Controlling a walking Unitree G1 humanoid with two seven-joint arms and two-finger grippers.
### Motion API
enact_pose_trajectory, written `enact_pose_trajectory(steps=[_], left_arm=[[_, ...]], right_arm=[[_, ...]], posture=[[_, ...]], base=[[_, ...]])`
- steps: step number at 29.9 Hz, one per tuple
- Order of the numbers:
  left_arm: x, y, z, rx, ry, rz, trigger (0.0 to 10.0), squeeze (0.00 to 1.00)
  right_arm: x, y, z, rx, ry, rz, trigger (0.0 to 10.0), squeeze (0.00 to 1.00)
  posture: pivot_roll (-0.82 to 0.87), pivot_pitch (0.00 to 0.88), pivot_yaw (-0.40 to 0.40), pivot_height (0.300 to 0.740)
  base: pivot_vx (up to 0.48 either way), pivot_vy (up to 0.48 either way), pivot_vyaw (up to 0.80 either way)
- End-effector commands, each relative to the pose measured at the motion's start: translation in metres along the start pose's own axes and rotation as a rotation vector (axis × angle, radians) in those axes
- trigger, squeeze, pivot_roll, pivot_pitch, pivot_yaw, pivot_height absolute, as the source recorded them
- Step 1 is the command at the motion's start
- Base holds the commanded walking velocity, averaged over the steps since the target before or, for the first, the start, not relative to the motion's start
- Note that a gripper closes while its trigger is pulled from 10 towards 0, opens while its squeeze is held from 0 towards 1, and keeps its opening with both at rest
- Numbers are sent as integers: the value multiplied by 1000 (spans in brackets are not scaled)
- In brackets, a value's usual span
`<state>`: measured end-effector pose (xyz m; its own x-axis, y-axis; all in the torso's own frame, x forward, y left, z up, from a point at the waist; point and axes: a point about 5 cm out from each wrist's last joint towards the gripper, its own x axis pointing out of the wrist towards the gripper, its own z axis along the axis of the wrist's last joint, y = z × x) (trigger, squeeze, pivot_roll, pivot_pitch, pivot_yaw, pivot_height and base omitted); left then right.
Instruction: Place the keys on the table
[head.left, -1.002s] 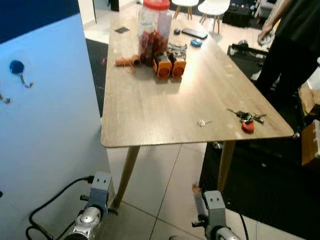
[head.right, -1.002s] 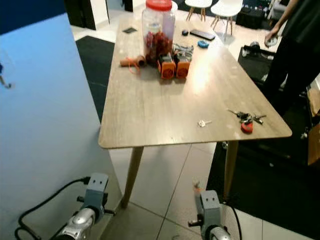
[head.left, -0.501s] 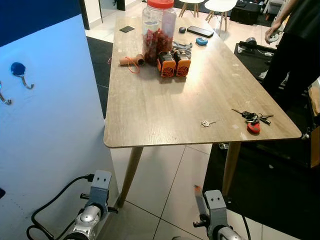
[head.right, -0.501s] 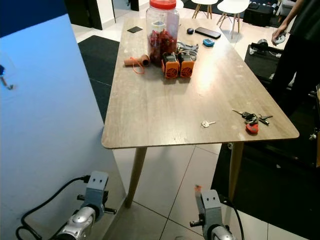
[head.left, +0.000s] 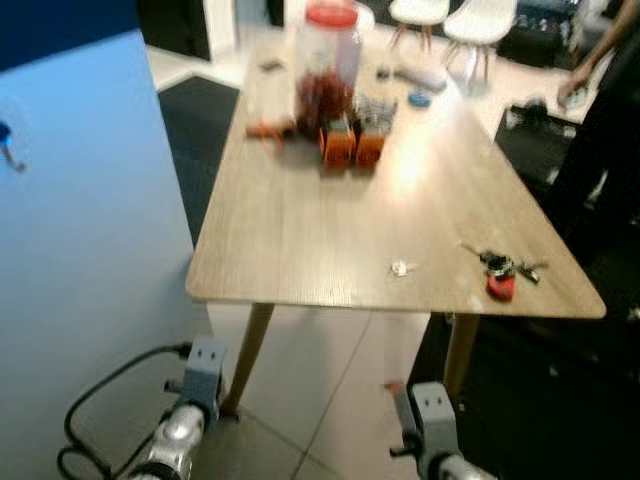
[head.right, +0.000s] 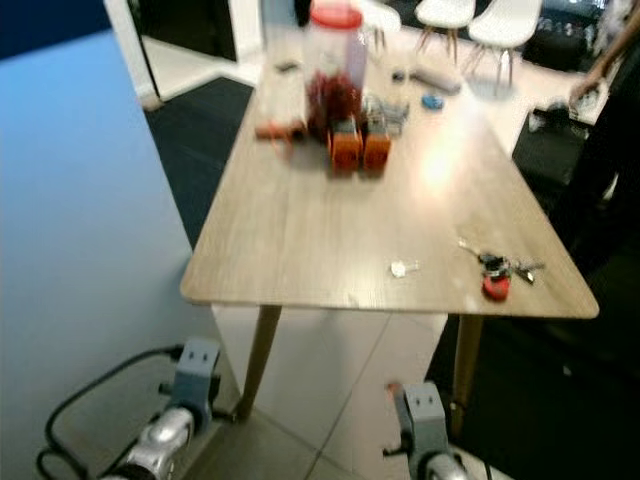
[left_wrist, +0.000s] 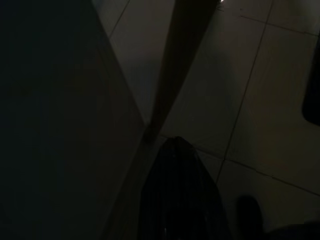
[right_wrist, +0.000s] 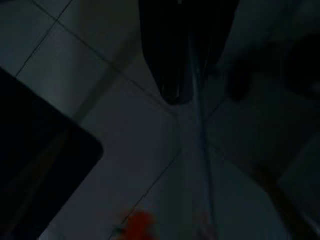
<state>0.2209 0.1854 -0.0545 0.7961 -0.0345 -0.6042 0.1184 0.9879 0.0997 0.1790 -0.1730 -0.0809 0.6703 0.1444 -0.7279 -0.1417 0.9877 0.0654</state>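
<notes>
A bunch of keys (head.left: 503, 268) with a red tag (head.left: 498, 287) lies on the wooden table (head.left: 300, 230), close to its front right corner. One small loose key (head.left: 401, 267) rests a little to their left. Both arms hang low in front of the table, over the tiled floor. In the dark left wrist view the left gripper (left_wrist: 175, 145) is one black mass, shut and empty, beside a table leg (left_wrist: 175, 65). In the right wrist view the right gripper (right_wrist: 175, 95) is likewise shut, holding a long thin grey strip.
At the table's far end stand a red-lidded jar (head.left: 325, 60), two orange packs (head.left: 353, 145) and small items. A pale blue wall panel (head.left: 80, 250) stands close on the left. A person (head.left: 605, 130) stands at the right, by a black mat (head.left: 560, 380).
The whole picture has shifted and blurred, so the camera moved. The keys lie in the same spot on the table and both arms still hang low.
</notes>
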Motion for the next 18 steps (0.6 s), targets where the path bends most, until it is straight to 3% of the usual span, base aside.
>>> enact_pose_trajectory(steps=[1, 4, 18], left_arm=[[0, -5, 0, -1, 2, -18, 10000, 0], [1, -6, 0, 1, 3, -18, 10000, 0], [3, -8, 3, -12, 6, -8, 10000, 0]], right_arm=[[-4, -4, -10, 0, 33, -10, 10000, 0], [-4, -5, -11, 0, 35, -12, 10000, 0], [-6, -9, -13, 4, 41, -27, 10000, 0]], posture=[[48, 17, -37, 740], [47, 21, -35, 740], [45, 31, -35, 740]], base=[[0, -480, 0], [0, -480, 0], [0, 0, 0]])
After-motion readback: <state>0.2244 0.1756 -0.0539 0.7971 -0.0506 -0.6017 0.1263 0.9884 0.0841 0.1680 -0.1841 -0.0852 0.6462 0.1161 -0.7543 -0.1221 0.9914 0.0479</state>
